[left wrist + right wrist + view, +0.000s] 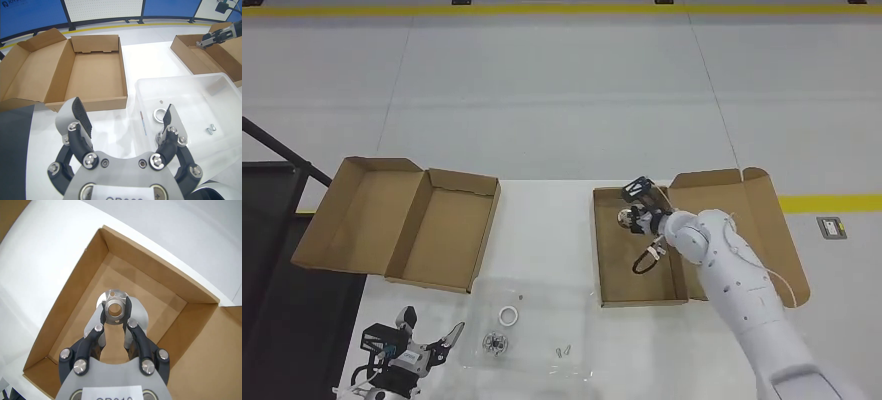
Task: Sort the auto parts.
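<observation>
A white table (542,210) on grey floor (542,100) is noted. A flanged part (114,308) is clamped in the right hand (115,311) over a cardboard box (143,275). The left hand (122,103) is held apart beside the clear tray (189,77), where one metal piece (157,138) is half hidden by a finger.

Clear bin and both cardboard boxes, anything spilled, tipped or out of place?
Nothing stands out. The ring and bolts lie inside the clear bin, the left box sits flat, and the right gripper holds a flanged part over the right box.
</observation>
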`<state>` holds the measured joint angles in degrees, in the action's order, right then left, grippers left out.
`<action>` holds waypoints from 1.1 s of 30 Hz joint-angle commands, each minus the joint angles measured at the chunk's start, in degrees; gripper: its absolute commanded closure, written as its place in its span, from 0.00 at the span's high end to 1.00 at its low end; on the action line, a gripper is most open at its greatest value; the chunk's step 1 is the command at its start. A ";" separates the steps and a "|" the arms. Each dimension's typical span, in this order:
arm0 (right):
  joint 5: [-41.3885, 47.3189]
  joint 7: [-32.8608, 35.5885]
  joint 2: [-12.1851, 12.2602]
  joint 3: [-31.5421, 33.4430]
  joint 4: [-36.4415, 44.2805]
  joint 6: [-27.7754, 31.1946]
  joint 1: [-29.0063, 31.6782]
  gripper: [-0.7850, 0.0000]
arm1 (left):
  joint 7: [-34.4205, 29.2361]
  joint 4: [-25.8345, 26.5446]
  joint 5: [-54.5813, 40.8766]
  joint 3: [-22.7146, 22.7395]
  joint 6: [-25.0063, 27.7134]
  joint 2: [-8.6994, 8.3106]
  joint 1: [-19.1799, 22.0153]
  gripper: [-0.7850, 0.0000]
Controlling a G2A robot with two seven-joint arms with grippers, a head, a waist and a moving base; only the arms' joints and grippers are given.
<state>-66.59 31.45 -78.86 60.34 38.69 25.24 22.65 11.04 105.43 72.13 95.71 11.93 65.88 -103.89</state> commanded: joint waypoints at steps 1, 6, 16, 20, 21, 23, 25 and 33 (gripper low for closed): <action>0.03 -0.23 -0.58 -1.05 -3.33 0.09 -1.39 0.00 | 0.00 0.00 0.00 0.00 0.00 0.00 0.00 1.00; 0.10 -0.28 -1.74 -3.03 -8.62 1.38 -4.01 0.00 | 0.00 0.00 0.00 0.00 0.00 0.00 0.00 1.00; -0.14 0.23 -3.67 -5.51 -14.34 -1.26 -6.62 0.58 | 0.00 0.00 0.00 0.00 0.00 0.00 0.00 1.00; -0.29 -0.13 -4.03 -5.94 -15.82 -1.50 -7.31 0.81 | 0.00 0.00 0.00 0.00 0.00 0.00 0.00 1.00; -0.47 -0.19 -4.08 -6.07 -16.04 -1.58 -7.43 0.82 | 0.00 0.00 0.00 0.00 0.00 0.00 0.00 1.00; -0.68 -0.56 -4.15 -6.22 -16.17 -1.64 -7.53 0.82 | 0.00 0.00 0.00 0.00 0.00 0.00 0.00 1.00; -1.17 -1.18 -4.12 -6.39 -15.80 -1.77 -7.46 0.82 | 0.00 0.00 0.00 0.00 0.00 0.00 0.00 1.00; -5.35 -3.33 -2.28 -5.98 -2.50 -1.45 -2.36 0.85 | 0.00 0.00 0.00 0.00 0.00 0.00 0.00 1.00</action>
<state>-71.19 27.77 -81.59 54.07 32.66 24.05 18.93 11.04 105.43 72.13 95.71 11.93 65.88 -103.89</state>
